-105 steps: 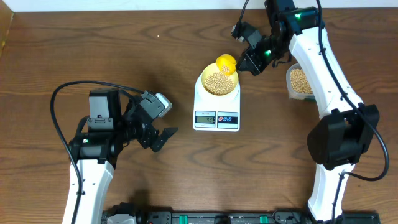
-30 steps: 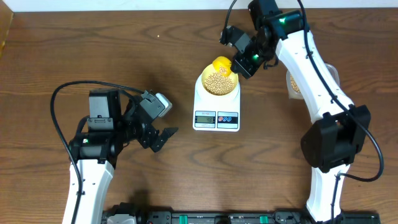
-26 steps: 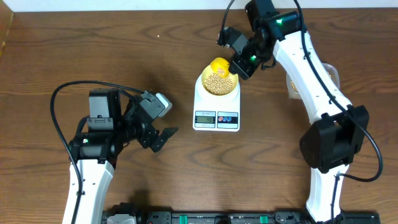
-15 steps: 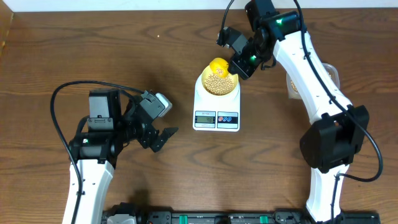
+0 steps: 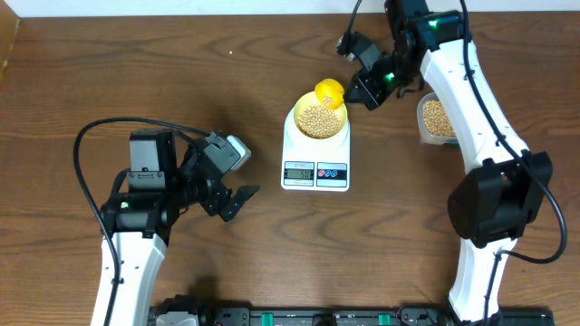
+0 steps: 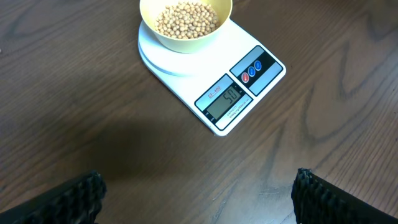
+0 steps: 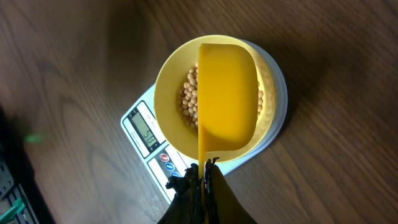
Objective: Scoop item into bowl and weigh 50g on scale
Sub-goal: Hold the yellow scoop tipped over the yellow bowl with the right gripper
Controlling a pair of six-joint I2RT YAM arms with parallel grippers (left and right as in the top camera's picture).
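The pale yellow bowl (image 5: pixel 317 120) holds tan beans (image 5: pixel 317 119) and stands on the white scale (image 5: pixel 315 165). The bowl (image 6: pixel 185 25) and scale (image 6: pixel 239 93) also show in the left wrist view, where the display reads about 50. My right gripper (image 5: pixel 364 90) is shut on the handle of the bright yellow scoop (image 5: pixel 330 91), held over the bowl's far rim. In the right wrist view the scoop (image 7: pixel 227 99) covers much of the bowl (image 7: pixel 171 99), its underside up. My left gripper (image 5: pixel 237 201) is open and empty, left of the scale.
A clear plastic tub (image 5: pixel 437 119) with more beans stands right of the scale, partly behind my right arm. The table's back edge runs just behind the right gripper.
My right gripper has shifted the scoop slightly back to the right, still over the bowl's far rim. The left arm has not moved.
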